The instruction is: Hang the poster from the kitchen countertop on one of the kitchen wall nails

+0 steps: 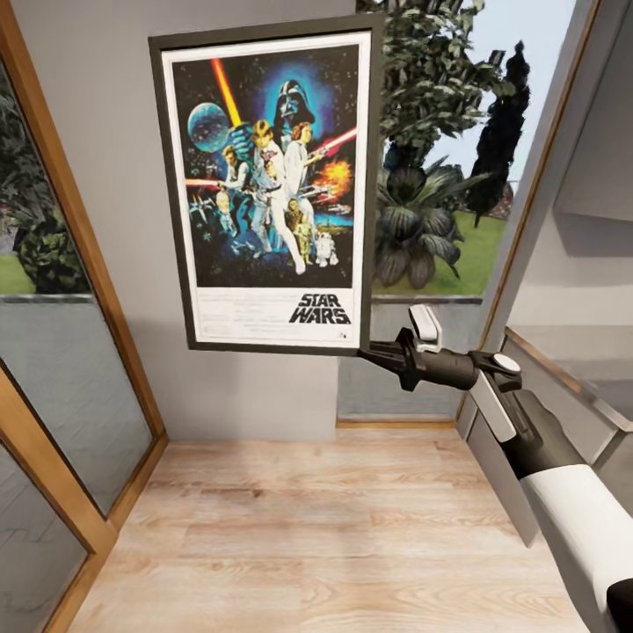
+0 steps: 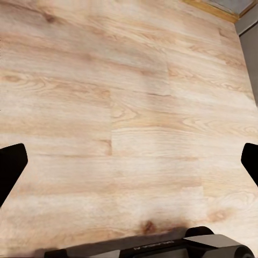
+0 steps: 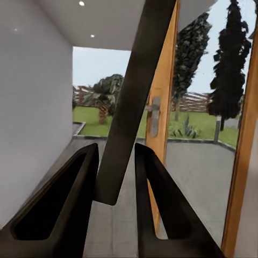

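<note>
The Star Wars poster (image 1: 268,189) hangs upright in front of a grey wall section, its black frame and white border fully in the head view. My right gripper (image 1: 369,352) is shut on its lower right corner. In the right wrist view the poster's dark edge (image 3: 134,102) runs up between the two black fingers (image 3: 64,204), pinched at the bottom. My left gripper (image 2: 129,161) is open above the wooden floor, with only its two dark fingertips (image 2: 11,166) at the picture's sides and nothing between them. No nail can be made out on the wall.
A grey wall panel (image 1: 97,132) stands behind the poster, between wood-framed glass panes (image 1: 53,396) on the left and a window with plants (image 1: 440,176) on the right. Light wooden floor (image 1: 316,527) lies below. A glass door with a handle (image 3: 155,115) is close by.
</note>
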Tool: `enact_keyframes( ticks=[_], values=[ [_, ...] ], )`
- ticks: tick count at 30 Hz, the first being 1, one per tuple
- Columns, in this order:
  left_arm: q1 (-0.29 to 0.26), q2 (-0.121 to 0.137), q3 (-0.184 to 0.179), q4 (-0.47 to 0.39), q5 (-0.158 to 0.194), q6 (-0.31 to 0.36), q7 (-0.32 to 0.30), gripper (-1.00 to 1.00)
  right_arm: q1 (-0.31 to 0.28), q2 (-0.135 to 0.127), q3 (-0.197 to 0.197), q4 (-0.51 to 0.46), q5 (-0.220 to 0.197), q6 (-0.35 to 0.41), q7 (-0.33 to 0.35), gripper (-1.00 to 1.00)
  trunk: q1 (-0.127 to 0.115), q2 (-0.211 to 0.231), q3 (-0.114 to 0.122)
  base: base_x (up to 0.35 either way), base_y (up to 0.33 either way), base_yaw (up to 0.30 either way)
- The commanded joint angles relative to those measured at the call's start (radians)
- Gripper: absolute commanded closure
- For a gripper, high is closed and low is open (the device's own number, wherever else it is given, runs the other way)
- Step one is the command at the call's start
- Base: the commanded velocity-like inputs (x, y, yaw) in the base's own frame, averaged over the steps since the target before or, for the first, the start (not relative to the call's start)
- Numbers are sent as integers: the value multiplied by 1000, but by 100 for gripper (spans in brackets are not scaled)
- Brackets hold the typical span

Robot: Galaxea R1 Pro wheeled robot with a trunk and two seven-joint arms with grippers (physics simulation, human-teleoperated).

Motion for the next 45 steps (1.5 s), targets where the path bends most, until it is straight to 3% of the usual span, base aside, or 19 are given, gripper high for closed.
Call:
enact_keyframes(
  ticks=[1,34,45],
  values=[
    [-1,1,-8,0,8,-5,-1,-100,-1,-1,6,0,-8,11,1,100,1,-2,-2,94,32,0],
    [-1,2,-8,0,8,-5,-1,-100,-1,0,12,-4,-10,11,-2,100,1,-2,-2,113,51,0],
    [-1,2,-4,0,8,-5,-1,-100,-3,48,12,-5,-15,8,-6,100,1,-2,-2,83,63,0]
  ],
)
